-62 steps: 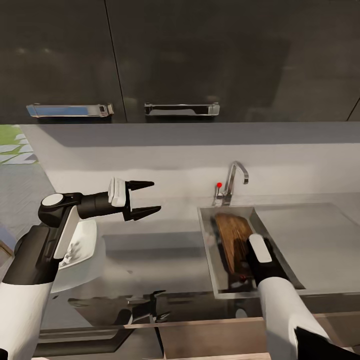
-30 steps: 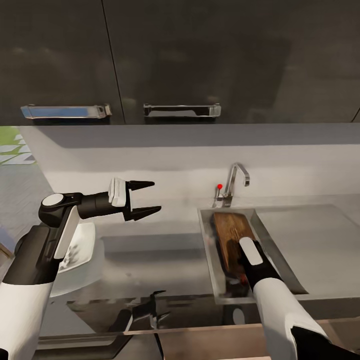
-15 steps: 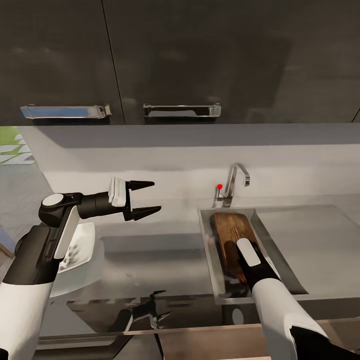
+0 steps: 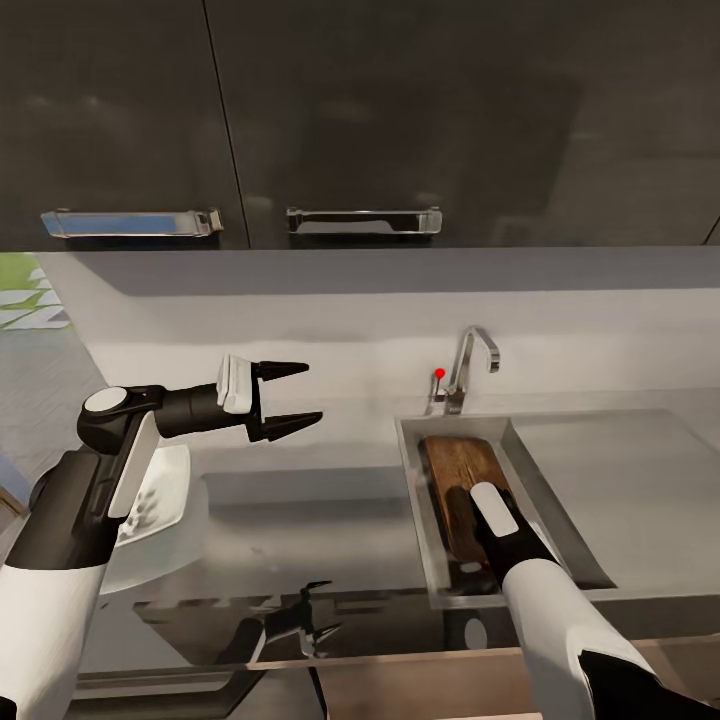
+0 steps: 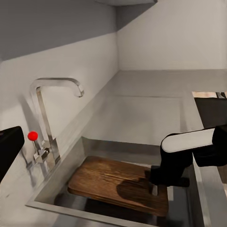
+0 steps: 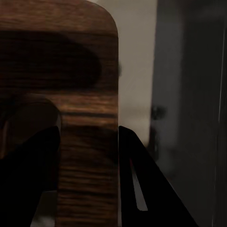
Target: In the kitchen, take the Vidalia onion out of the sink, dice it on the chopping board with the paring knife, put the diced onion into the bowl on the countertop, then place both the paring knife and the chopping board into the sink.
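The dark wooden chopping board (image 4: 455,465) lies in the steel sink (image 4: 415,500), its far end close to the tap. My right gripper (image 4: 468,548) reaches down into the basin and is shut on the board's near end. In the right wrist view the two fingers (image 6: 33,179) straddle the board (image 6: 87,71). The left wrist view shows the same board (image 5: 109,182) with the right gripper (image 5: 158,182) on it. My left gripper (image 4: 311,392) hovers open and empty above the countertop (image 4: 300,500). The white bowl (image 4: 165,490) sits at the left, half hidden behind my left arm. The paring knife and onion are out of view.
A chrome tap (image 4: 470,360) with a red knob (image 4: 438,372) stands behind the basin. The flat drainboard (image 4: 620,480) extends to the right. Black upper cabinets with chrome handles (image 4: 362,220) hang overhead. The backsplash rises close behind my left gripper.
My right gripper has shifted a little to the left with the board, which now lies lower and flatter in the basin. The left arm has stayed still.
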### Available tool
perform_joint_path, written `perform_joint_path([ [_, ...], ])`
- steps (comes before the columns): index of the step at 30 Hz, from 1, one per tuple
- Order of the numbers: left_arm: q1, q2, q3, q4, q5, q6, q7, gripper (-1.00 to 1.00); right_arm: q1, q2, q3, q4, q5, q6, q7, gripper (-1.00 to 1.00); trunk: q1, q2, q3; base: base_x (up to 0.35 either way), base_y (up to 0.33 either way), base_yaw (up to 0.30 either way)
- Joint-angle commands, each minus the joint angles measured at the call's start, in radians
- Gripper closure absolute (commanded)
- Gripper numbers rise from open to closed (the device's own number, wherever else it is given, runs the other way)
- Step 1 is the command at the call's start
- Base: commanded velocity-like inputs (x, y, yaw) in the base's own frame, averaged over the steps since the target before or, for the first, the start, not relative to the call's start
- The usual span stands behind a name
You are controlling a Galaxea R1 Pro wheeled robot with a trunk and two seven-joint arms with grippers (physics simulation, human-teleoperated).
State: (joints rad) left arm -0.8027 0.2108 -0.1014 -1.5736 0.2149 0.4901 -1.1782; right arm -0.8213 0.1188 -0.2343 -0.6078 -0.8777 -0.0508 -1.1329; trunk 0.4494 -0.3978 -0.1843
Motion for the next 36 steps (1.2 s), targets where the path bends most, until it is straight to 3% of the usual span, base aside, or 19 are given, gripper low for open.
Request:
perform_joint_path([
  [1,-0.001,0.001,-0.001,0.000,0.006,0.010,0.000,-1.00,-0.001,0.001,-0.003,-0.001,-0.003,-0.006,-0.001,1.00,0.001,-0.002,-0.002,0.000,0.000,0.000],
  [29,-0.001,0.001,-0.001,0.000,0.007,0.010,0.000,-1.00,-0.001,0.001,0.000,-0.001,-0.003,-0.004,-0.001,1.00,0.001,-0.002,-0.002,0.000,0.000,0.000],
  [30,-0.001,0.001,-0.001,0.000,0.006,0.010,0.000,-1.00,-0.001,0.001,0.000,-0.001,-0.003,-0.004,-0.001,-1.00,0.001,-0.002,-0.002,0.000,0.000,0.000],
  [36,-0.001,0.001,-0.001,0.000,0.007,0.010,0.000,-1.00,-0.001,0.001,0.000,-0.001,-0.003,-0.004,-0.001,-1.00,0.001,-0.002,-0.002,0.000,0.000,0.000],
])
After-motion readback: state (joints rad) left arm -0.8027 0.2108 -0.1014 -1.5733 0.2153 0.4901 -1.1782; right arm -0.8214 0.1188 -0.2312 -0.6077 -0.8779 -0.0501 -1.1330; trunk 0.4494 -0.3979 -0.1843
